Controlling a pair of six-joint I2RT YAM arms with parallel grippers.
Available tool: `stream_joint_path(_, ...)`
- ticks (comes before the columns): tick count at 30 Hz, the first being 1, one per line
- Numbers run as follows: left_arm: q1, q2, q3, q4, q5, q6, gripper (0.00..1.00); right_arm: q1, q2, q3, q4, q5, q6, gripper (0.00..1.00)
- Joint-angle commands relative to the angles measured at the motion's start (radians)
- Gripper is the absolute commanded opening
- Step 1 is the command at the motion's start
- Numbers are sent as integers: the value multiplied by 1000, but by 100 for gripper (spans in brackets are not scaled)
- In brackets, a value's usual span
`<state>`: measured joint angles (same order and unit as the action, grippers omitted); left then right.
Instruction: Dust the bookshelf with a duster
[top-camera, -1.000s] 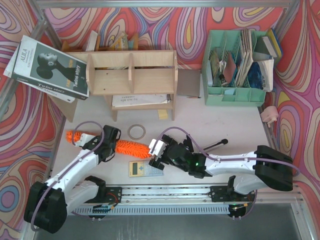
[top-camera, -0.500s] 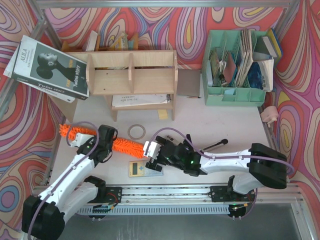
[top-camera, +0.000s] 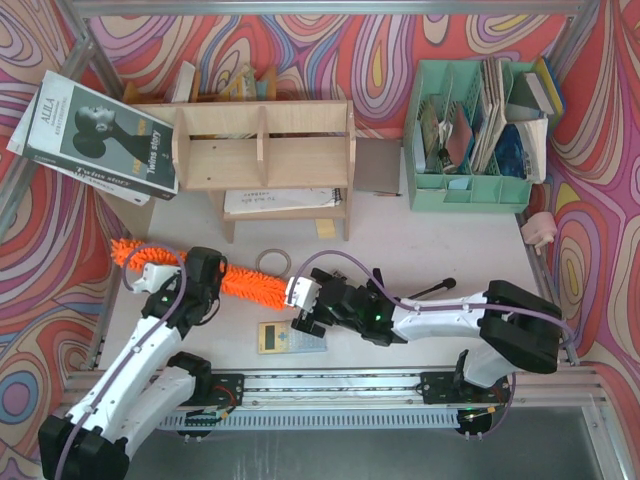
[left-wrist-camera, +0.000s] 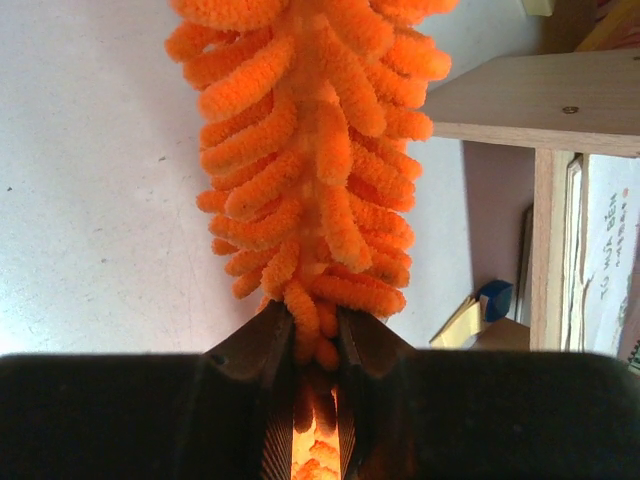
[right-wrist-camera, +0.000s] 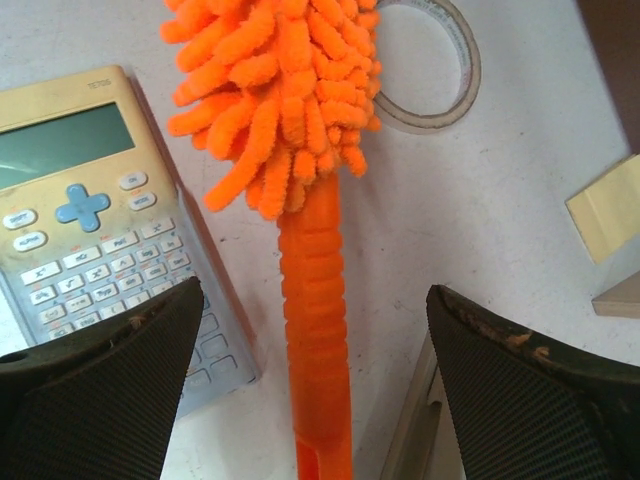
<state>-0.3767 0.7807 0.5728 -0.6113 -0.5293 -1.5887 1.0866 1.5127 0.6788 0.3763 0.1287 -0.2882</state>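
The pale, matte table (top-camera: 440, 240) carries everything but the duster. At its far side stands the light plywood bookshelf (top-camera: 300, 160), wider than tall, with flat boards, one thin divider making two upper compartments, and short legs.

In front of the bookshelf, between it and the arm bases, is the long bright orange duster (top-camera: 250, 284). Its head is a thick bundle of soft chenille noodles (left-wrist-camera: 320, 170). Its short, thin handle is smooth ribbed plastic (right-wrist-camera: 315, 260). From above, its long axis runs diagonally: the fluffy tip points far-left, past the bookshelf's left leg, and the handle end points near-right. It is held up above the table by the left gripper.

The left gripper (top-camera: 205, 272) is clamped on the duster partway along the head, its dark fingers pinching the noodles (left-wrist-camera: 312, 335). The right gripper (top-camera: 298, 308) is spread wide, a ridged black pad on each side of the handle (right-wrist-camera: 312, 300), with clear gaps and no contact.

A flat, pale rectangular calculator (right-wrist-camera: 90, 200) with a blue cross key lies just beside the handle. A thin translucent tape ring (right-wrist-camera: 468, 75) lies by the head's lower end.
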Motion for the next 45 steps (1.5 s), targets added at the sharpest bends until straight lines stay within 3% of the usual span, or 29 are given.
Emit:
stream_joint_path(1,10,-34,31,-24,14,7,0,-19,23,47,15,-7,-19,82)
stream_joint_path(19,21,-112,55,-59,103,-19,0,-50,66,97,18,-55,-39,78)
stream_joint_path(31,23,-121,48,-37,141,-36,0,-49,82,116,-18,-84,-23,61)
stream_joint_path(39,25,-148,61,-30,154,-45,0,-50,76,105,-30,-92,-13,55)
stream_joint_path(45,25,-161,76,-52,160,-46,0,-50,72,100,-31,-87,-9,44)
